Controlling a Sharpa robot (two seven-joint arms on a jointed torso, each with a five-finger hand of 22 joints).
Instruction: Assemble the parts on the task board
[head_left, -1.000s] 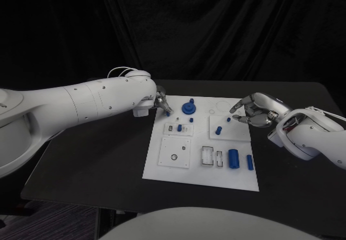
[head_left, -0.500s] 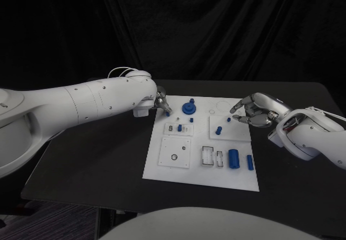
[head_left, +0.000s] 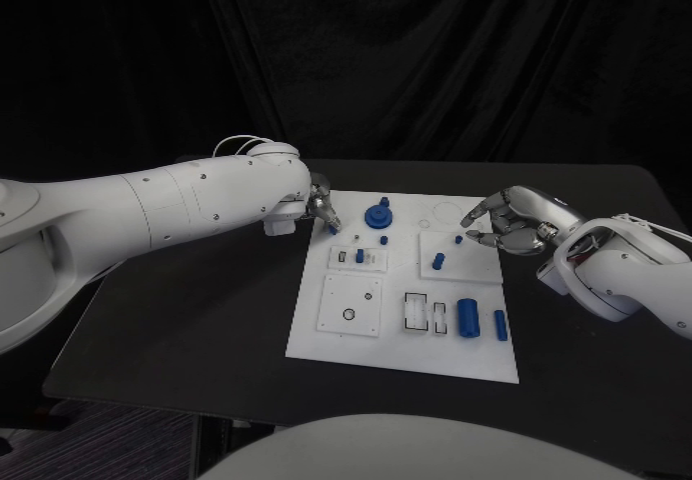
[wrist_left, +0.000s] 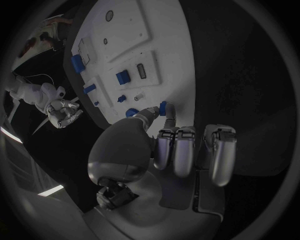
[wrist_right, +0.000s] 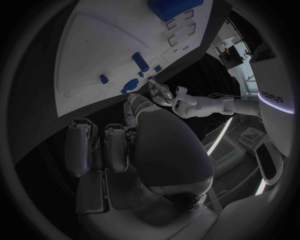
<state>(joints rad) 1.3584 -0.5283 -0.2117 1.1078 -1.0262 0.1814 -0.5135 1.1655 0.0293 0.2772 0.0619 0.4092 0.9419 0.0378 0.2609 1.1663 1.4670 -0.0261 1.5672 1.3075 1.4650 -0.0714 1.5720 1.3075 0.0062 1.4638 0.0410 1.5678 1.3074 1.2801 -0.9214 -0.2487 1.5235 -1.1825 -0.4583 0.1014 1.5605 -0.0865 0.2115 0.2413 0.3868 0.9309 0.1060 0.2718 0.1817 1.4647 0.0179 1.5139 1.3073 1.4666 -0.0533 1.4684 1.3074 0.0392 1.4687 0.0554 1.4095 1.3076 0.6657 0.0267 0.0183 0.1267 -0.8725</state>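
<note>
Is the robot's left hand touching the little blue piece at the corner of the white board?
Touching. In the left wrist view, the left hand pinches the small blue part between its fingertips, right at the task board's edge.

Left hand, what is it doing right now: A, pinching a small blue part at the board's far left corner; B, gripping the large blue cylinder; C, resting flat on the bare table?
A: the left hand pinches a small blue part at the task board corner.
</note>
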